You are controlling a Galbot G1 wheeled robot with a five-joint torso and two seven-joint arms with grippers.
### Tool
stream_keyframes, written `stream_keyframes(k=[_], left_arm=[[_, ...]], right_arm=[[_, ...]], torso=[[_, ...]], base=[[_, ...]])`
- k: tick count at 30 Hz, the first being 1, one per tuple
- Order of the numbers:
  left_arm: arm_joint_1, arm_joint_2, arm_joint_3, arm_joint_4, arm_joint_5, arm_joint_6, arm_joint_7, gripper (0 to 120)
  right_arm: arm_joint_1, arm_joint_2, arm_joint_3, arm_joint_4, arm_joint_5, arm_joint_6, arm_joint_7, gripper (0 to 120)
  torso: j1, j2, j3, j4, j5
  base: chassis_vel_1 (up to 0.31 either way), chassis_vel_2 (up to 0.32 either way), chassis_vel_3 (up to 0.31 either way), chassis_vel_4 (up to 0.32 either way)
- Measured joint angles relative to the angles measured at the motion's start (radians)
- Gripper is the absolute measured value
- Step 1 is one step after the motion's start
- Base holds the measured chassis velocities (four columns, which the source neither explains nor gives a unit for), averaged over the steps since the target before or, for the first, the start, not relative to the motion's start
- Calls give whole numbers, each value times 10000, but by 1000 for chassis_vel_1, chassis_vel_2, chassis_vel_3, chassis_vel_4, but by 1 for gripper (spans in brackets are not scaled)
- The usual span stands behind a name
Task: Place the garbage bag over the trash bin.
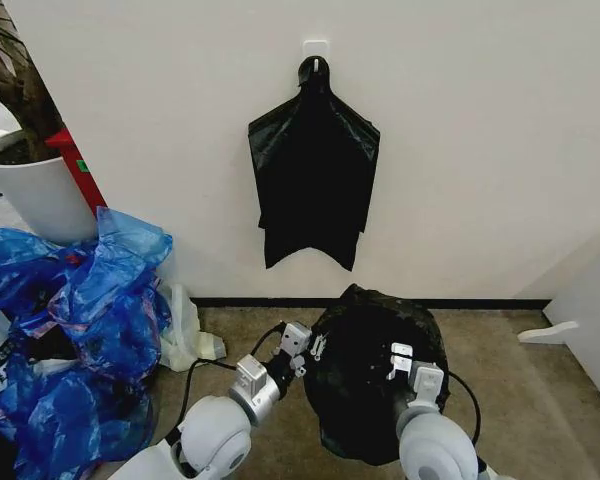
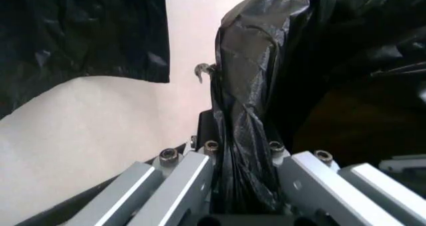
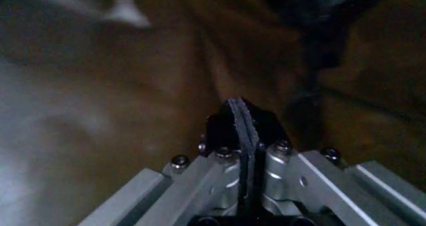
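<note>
The garbage bag (image 1: 365,380), glossy black and wrinkled, hangs as a bulging mass low in the middle of the head view, just in front of the wall. My left gripper (image 1: 315,348) is at its left side, shut on a twisted fold of the film (image 2: 246,116). On its right side my right gripper (image 1: 400,362) has its fingers (image 3: 234,121) pressed together on a thin dark edge of film, with brownish translucent film (image 3: 166,61) all around. The trash bin is hidden.
A flat black bundle (image 1: 313,180) hangs from a wall hook straight above the bag. Blue plastic bags (image 1: 80,310) pile up on the left, below a white plant pot (image 1: 35,190). A pale bag (image 1: 185,335) lies beside them. A white piece (image 1: 550,332) lies on the floor at right.
</note>
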Motion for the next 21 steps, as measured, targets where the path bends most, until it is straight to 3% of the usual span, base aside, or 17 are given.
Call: stream_keyframes(k=[14, 21], left_arm=[[238, -23, 47, -539, 78, 59, 46, 1], [122, 0, -42, -474, 91, 83, 62, 1]], right_arm=[[650, 163, -679, -626, 479, -221, -151, 0], [489, -100, -280, -174, 623, -193, 41, 0]], torso=[[0, 0, 0, 1, 1], [0, 0, 0, -2, 0]], base=[[0, 0, 0, 0], [0, 0, 0, 0]])
